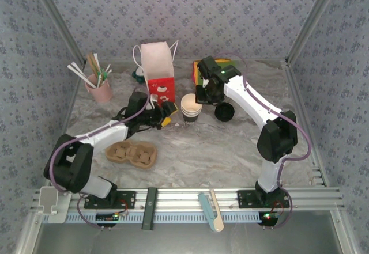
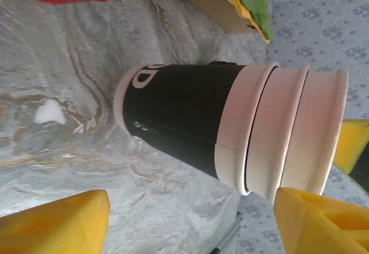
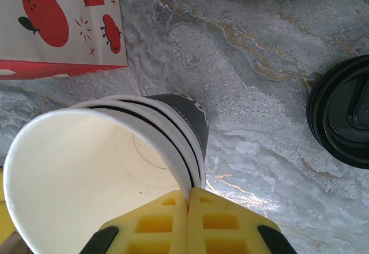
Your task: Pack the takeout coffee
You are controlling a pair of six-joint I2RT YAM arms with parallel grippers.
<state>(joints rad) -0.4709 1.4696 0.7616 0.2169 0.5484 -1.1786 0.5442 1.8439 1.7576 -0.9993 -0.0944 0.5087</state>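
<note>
While right gripper (image 3: 187, 195) pinches cup stack (image 3: 75, 167) rim, left gripper (image 2: 190, 224) spread apart nearby, pink lettering (image 2: 144, 76) unreadable.

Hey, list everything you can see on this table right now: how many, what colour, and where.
cups: three nested, dark with white rims, table centre
lids: a stack, black, right of the cups
bag: one, white with red base, behind and left of the cups
pink cup: one, holding straws and sticks, back left
carrier: one, brown, front left
packets: count unclear, yellow and green, back centre
stick: one, wooden, on the front rail
table: one, grey marble
left gripper: one, yellow fingers, open, facing the cups' side, not touching
right gripper: one, yellow fingers, shut on the cups' rim
</note>
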